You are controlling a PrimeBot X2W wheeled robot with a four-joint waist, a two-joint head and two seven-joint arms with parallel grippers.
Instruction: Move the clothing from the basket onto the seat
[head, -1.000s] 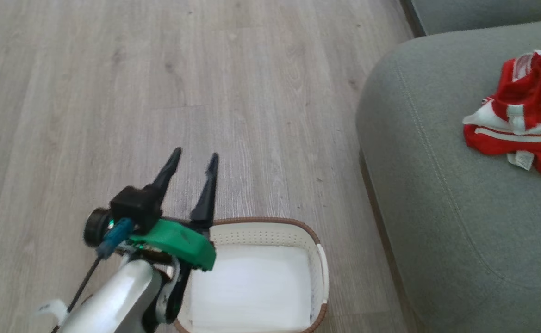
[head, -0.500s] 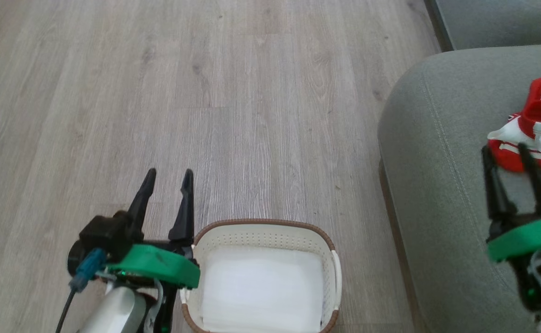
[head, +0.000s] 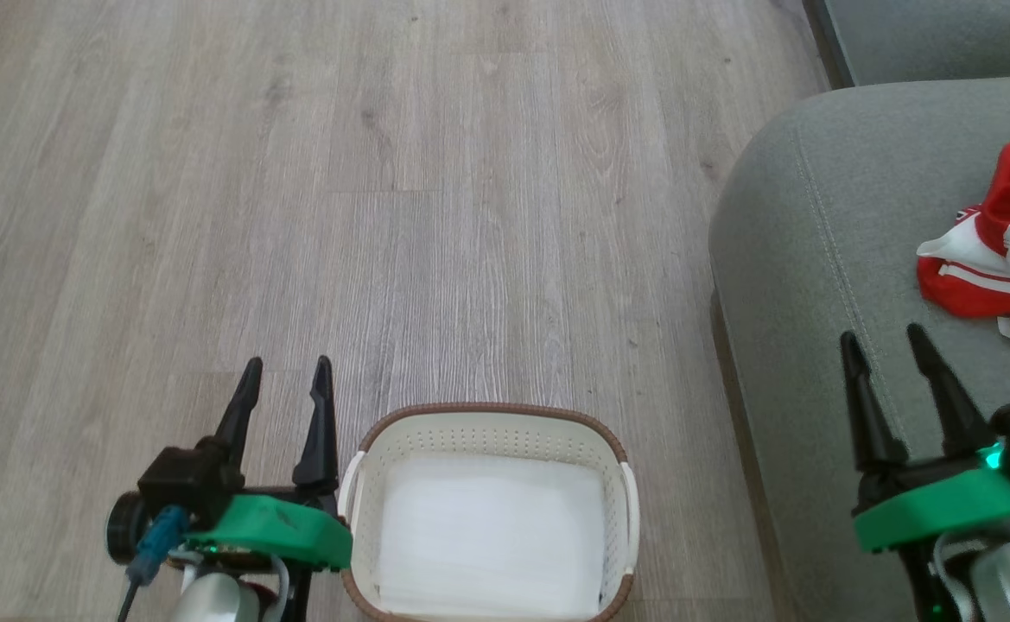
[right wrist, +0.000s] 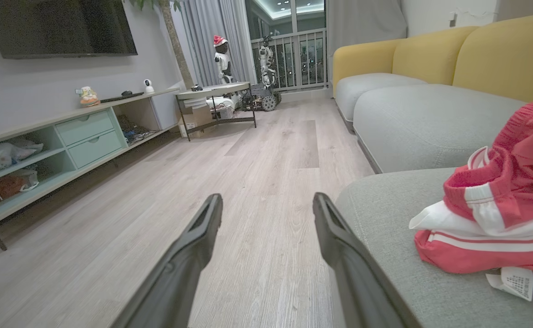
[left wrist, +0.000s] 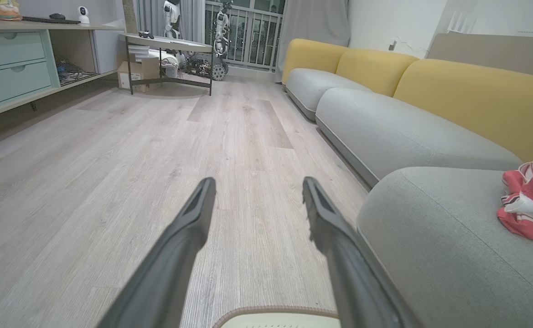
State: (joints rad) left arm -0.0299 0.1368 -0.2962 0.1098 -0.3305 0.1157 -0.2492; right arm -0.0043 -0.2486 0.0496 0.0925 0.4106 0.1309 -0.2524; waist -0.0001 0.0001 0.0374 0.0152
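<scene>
The red clothing (head: 1001,259) with white stripes and a small label lies bunched on the grey-green seat (head: 824,285) at the right; it also appears in the wrist views (right wrist: 503,214) (left wrist: 528,205). The white basket (head: 487,430) with its brown rim stands on the floor at the bottom centre, its white bottom bare. My left gripper (head: 287,375) is open just left of the basket, nothing between its fingers. My right gripper (head: 885,339) is open above the seat's front part, short of the clothing, holding nothing.
Wood-look floor (head: 384,216) stretches ahead and to the left. More grey cushions with yellow backs (left wrist: 453,91) run along the right. A low cabinet (right wrist: 56,150) and a small table (right wrist: 216,98) stand far off.
The right gripper has come off the clothing and drawn back toward me, leaving the garments on the seat. The left gripper has lowered beside the basket. The camera has shifted too.
</scene>
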